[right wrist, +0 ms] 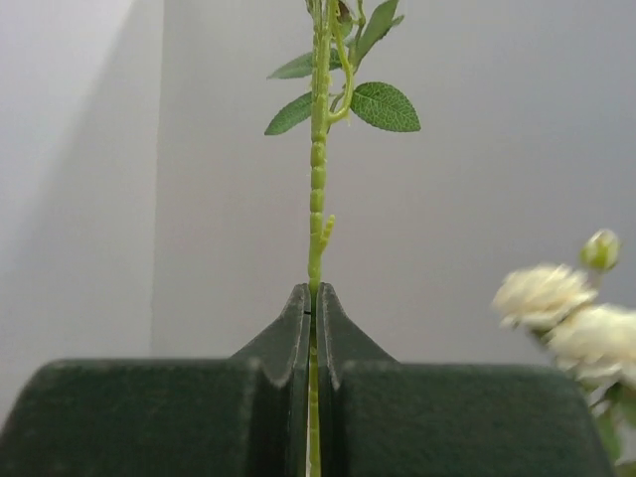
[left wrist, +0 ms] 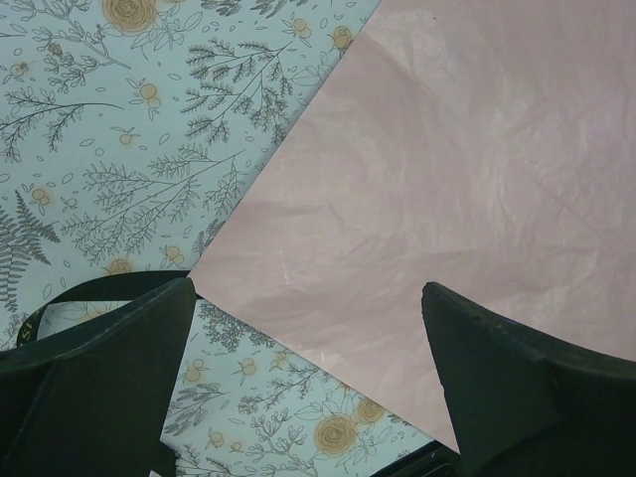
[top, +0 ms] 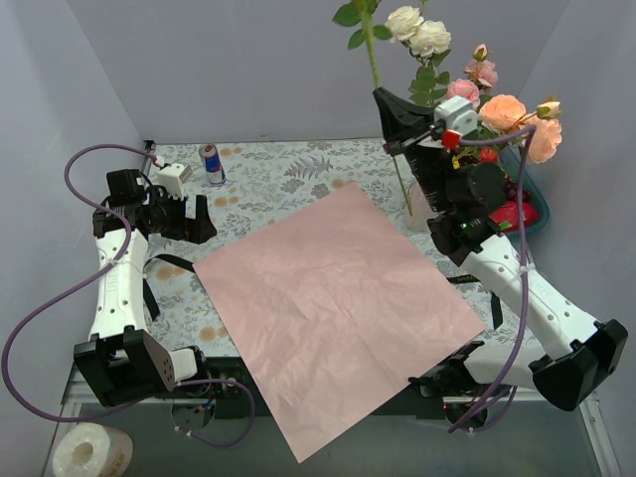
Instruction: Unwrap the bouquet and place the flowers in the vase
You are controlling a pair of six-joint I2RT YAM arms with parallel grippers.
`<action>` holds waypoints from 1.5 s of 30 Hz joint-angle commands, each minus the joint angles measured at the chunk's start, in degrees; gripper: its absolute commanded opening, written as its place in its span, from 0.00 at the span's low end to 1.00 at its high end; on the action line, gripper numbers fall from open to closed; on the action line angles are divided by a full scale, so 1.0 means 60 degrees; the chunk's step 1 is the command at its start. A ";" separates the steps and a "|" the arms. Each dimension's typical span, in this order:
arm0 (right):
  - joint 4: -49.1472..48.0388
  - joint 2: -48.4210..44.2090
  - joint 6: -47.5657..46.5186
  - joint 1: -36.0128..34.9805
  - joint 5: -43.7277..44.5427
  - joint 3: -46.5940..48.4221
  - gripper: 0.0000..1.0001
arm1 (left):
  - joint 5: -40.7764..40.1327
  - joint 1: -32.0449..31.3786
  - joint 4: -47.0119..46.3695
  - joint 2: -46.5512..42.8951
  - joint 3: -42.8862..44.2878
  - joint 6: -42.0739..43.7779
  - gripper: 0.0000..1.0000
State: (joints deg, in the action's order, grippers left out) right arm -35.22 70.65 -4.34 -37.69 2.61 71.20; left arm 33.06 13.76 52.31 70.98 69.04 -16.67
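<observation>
The bouquet's paper sheet [top: 338, 298], pink face up, lies spread flat on the table. High at the back right, my right gripper [top: 386, 105] is shut on one flower's thin green stem [right wrist: 318, 179], which stands upright with leaves above the jaws. That stem [top: 396, 169] runs down to the whitish vase [top: 418, 211], mostly hidden behind the right arm. White, pink and peach roses [top: 502, 109] rise there beside the held stem. My left gripper [left wrist: 306, 288] hangs open over the sheet's left corner [left wrist: 238, 263], with nothing between its fingers.
A blue-red drink can [top: 212, 164] stands at the back left. A teal fruit bowl [top: 535, 204] sits behind the right arm. A black ribbon [top: 171, 264] lies by the left arm. A white tape roll [top: 89, 452] rests off the table's near left corner.
</observation>
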 commanded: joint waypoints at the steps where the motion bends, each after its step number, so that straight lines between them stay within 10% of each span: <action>1: -0.3546 -0.0745 -0.2773 0.0071 0.0427 0.0730 0.01 | 0.0276 0.0036 0.0011 -0.0419 -0.0036 0.0111 0.98; 26: -0.6829 0.0910 -0.0450 0.3542 -0.0054 -0.0206 0.01 | 0.0188 0.0036 -0.0091 0.0181 0.0344 0.0448 0.98; 45: -0.8689 0.1672 -0.0375 0.3733 -0.0230 -0.1612 0.01 | 0.0057 0.0036 -0.0033 0.0826 0.0623 0.0375 0.98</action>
State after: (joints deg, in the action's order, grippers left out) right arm -73.36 81.06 -5.19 -15.44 1.23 61.39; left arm 33.47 13.76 52.03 75.68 70.19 -14.81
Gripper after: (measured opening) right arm 0.033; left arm 0.982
